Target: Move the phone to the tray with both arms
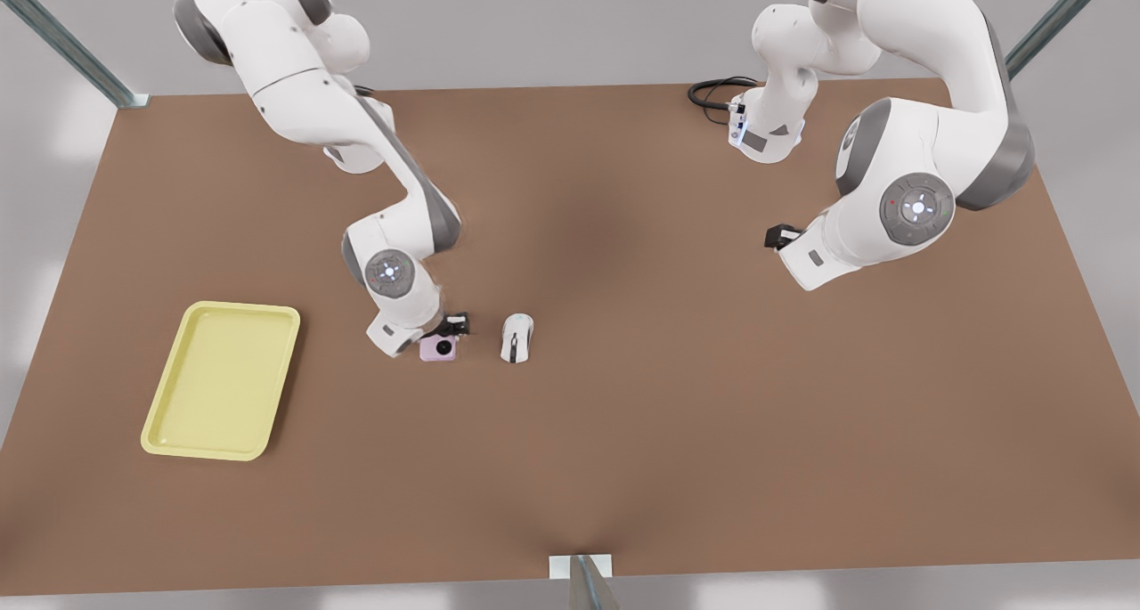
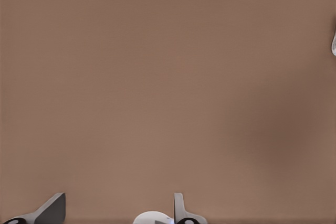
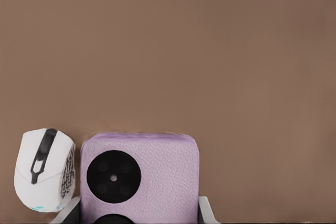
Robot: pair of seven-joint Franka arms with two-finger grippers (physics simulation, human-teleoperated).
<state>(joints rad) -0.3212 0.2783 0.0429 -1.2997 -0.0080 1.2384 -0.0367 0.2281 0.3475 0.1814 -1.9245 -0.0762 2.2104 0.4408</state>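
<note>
Phone [image 3: 152,177] pale pink, squarish, between right end effector [image 3: 139,211] fingers.

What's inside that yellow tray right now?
Nothing: the tray shows just its bare yellow floor. The pink phone is on the table between the right gripper's fingers, beside a white mouse. The left gripper waits apart, open.

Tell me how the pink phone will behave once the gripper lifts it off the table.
The phone looks like a rigid slab, so it probably won't flex. Its textured pink cover should resist slipping between the right gripper fingers flanking it. Lying flat, it's unlikely to roll, though it may nudge the mouse close beside it.
</note>
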